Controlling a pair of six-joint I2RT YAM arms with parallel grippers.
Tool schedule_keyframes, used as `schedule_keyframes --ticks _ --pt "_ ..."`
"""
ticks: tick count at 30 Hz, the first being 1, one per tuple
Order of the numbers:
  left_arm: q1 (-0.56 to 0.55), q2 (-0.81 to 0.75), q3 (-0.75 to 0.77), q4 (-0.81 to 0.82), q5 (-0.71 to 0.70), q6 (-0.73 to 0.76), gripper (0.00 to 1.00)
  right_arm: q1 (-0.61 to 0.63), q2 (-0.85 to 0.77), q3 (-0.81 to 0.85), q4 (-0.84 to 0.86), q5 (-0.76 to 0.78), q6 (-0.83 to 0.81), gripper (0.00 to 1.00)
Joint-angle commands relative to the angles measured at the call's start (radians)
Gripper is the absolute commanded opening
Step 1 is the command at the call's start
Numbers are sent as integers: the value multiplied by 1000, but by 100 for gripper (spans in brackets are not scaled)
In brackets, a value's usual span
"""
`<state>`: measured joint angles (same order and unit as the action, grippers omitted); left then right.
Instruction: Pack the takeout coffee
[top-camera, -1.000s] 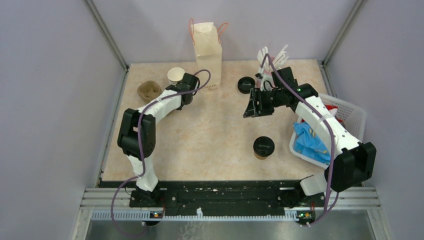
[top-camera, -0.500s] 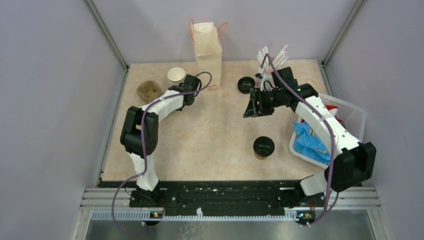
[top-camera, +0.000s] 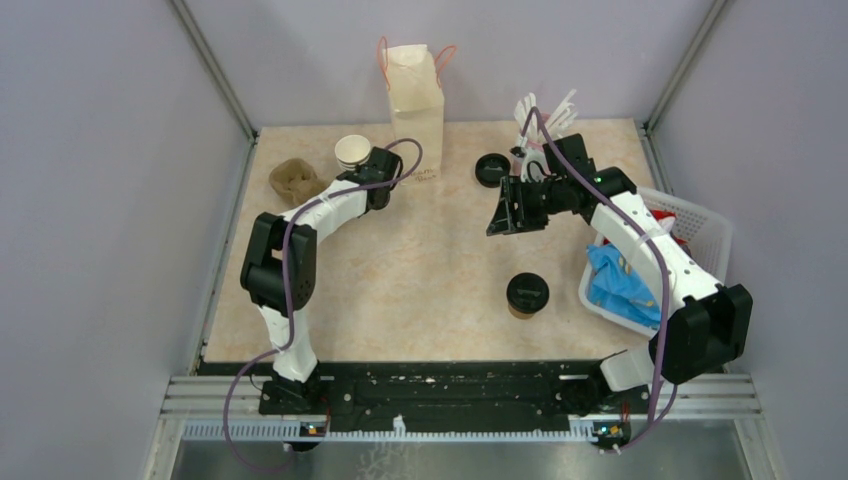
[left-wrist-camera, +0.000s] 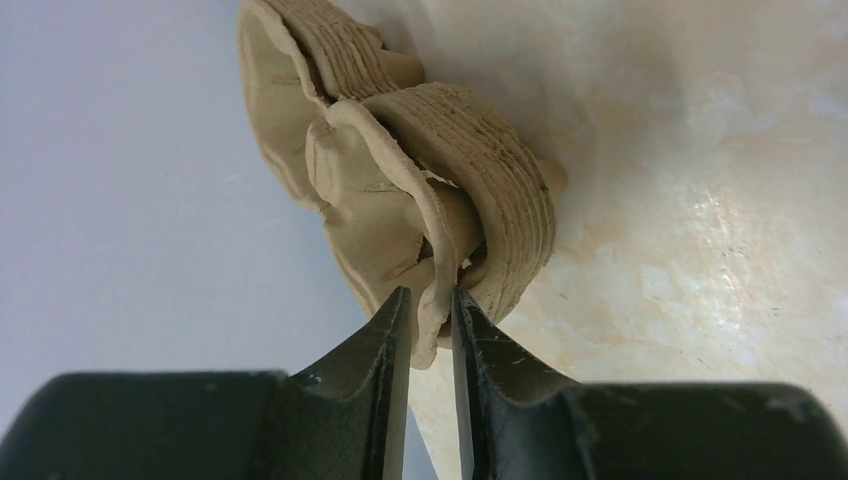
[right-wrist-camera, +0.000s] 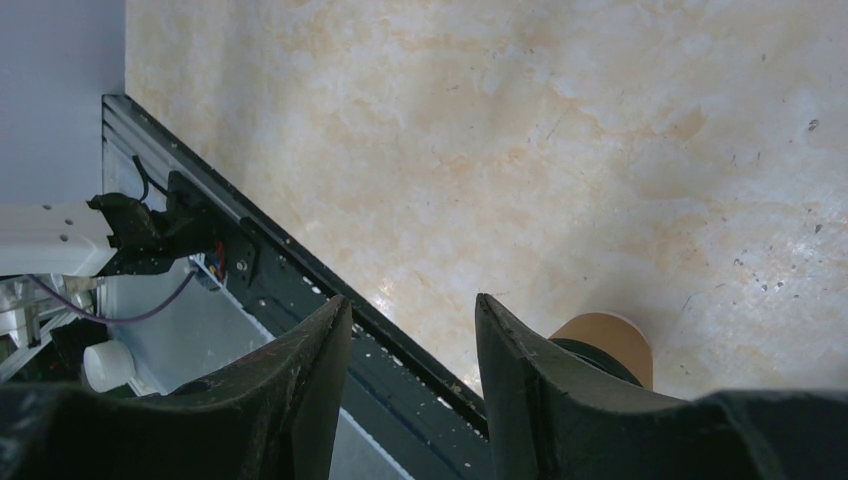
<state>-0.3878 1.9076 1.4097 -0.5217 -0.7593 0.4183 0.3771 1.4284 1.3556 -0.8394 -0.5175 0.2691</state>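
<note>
Top external: takeout coffee (top-camera: 527, 293) sits apart, baseward of spread empty right claw (top-camera: 498, 208); left claw (left-wrist-camera: 430, 300) pinches pulp carrier (left-wrist-camera: 400, 170).

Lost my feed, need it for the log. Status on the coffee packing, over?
Left gripper pinching cup tray wall. Right gripper open, empty, hovering. Coffee upright, lidded, untouched. Basket beside it, not touching.

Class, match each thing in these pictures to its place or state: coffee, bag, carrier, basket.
Things:
1 coffee
2 bag
3 carrier
4 basket

Places or states:
a upright at the back of the table
b rim between the left jaws
c at the table's right edge
d lidded, near the front, untouched

Pairs: 1-d, 2-a, 3-b, 4-c
</note>
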Motion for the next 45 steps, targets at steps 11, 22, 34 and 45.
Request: schedule_keyframes --ticks 11,22,34,45 --pt "0 5 -48 121 -196 -45 24 -2 -27 37 11 -3 -21 49" --pt "4 -33 2 182 -254 28 33 -3 -27 36 13 -4 -21 49" --pt "32 1 88 -25 -144 -98 30 -3 -28 34 15 -3 -21 48" --pt "35 32 77 -116 -13 -165 42 -3 -27 29 18 -4 -19 48"
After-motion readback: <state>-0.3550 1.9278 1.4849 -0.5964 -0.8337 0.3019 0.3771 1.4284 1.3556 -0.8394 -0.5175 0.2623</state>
